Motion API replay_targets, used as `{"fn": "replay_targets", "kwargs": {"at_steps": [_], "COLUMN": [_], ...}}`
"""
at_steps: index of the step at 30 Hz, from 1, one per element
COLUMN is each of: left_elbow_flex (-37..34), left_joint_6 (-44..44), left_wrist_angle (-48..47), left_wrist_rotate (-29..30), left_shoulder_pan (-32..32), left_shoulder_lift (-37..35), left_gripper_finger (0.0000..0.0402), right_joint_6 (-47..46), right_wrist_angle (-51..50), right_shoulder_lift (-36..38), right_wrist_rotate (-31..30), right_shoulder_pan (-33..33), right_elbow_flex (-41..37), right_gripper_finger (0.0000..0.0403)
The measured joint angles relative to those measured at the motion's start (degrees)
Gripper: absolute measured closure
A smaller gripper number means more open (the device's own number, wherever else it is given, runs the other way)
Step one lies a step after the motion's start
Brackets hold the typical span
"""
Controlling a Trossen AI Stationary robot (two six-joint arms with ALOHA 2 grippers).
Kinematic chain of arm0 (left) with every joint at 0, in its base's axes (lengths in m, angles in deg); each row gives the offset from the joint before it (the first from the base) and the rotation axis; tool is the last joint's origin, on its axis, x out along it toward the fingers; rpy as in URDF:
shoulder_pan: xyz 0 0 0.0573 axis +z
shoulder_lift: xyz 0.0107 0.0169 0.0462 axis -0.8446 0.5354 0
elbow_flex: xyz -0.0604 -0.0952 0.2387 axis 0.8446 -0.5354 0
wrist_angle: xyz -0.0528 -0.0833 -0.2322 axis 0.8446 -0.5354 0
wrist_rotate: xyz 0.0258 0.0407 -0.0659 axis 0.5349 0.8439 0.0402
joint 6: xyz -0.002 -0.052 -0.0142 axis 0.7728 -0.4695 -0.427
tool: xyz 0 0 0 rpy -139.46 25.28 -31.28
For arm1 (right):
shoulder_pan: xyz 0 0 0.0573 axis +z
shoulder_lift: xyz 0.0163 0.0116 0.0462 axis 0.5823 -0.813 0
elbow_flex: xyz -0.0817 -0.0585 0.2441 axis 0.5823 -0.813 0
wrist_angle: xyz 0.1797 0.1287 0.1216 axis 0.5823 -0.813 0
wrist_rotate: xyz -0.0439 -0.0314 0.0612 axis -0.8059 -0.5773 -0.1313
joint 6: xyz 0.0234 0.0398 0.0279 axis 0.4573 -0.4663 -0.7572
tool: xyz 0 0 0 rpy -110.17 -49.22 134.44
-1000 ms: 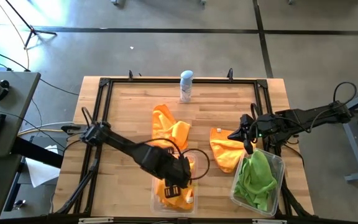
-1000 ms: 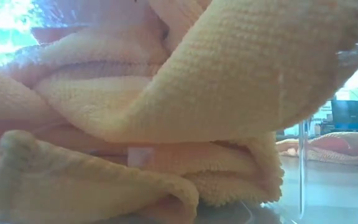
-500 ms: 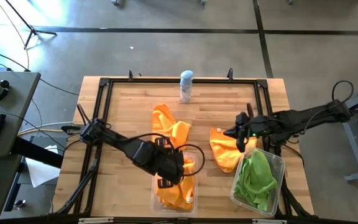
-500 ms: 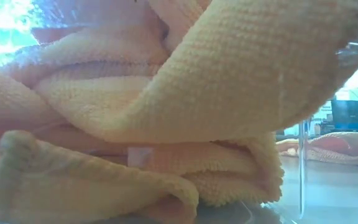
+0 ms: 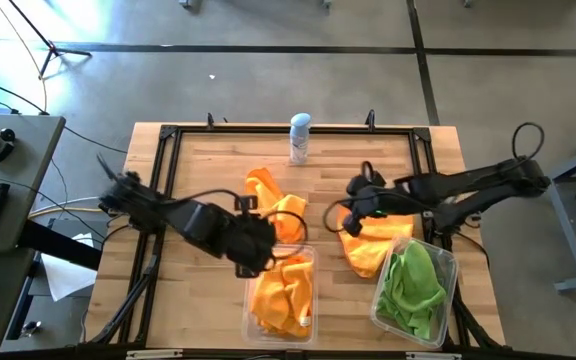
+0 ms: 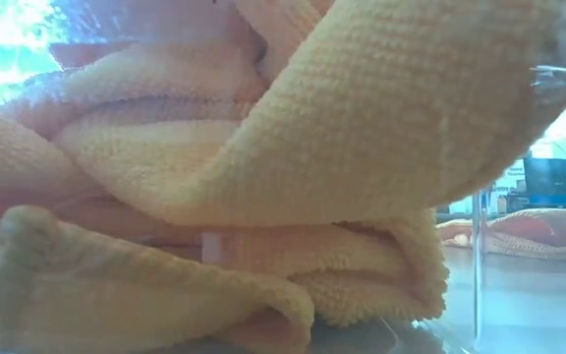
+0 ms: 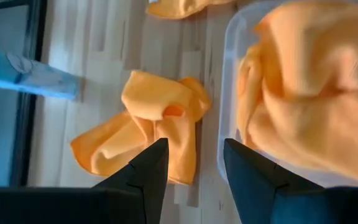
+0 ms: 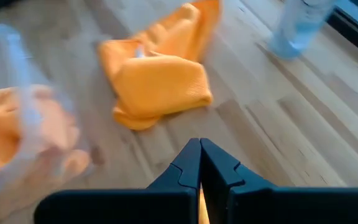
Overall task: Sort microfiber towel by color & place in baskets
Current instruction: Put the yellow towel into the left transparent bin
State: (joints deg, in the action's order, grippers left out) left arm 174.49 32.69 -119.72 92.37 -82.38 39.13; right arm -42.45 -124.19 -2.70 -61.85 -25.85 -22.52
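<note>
so the left gripper (image 5: 258, 262), fingers parted and empty, is hovering beside the orange bin (image 5: 310, 258); it is rising, clear of the loose towel (image 5: 273, 205), lying crumpled mid-table with its length running away from the bins. right gripper (image 8: 199, 163), fingers pressed together, is sitting at the other towel (image 5: 368, 245).

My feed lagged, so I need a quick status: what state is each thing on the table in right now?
Left bin: holds orange towels.
Right bin: holds green towels.
Middle orange towel: crumpled on the table, loose.
Right orange towel: on the table beside the right bin.
Spray can: upright.
Left claw: open, empty.
Right claw: shut.
</note>
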Motion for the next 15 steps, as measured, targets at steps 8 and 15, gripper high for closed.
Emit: {"fn": "replay_targets", "kwargs": {"at_steps": [8, 15], "left_elbow_flex": [-32.27, -47.88], "left_joint_6": [-3.24, -8.81], "left_wrist_angle": [18.91, 23.61], "left_wrist_rotate": [-2.30, -3.33], "left_shoulder_pan": [2.05, 2.40], "left_shoulder_lift": [-24.04, -40.34], "left_gripper_finger": [0.0257, 0.0257], "right_joint_6": [-6.55, -13.53], "right_wrist_angle": [-18.56, -26.14], "right_shoulder_lift": [-12.88, -19.72], "right_wrist_rotate": [4.72, 13.70], "right_shoulder_pan": [-4.92, -8.26], "right_elbow_flex": [12.93, 13.08], "right_gripper_finger": [0.0367, 0.0273]}}
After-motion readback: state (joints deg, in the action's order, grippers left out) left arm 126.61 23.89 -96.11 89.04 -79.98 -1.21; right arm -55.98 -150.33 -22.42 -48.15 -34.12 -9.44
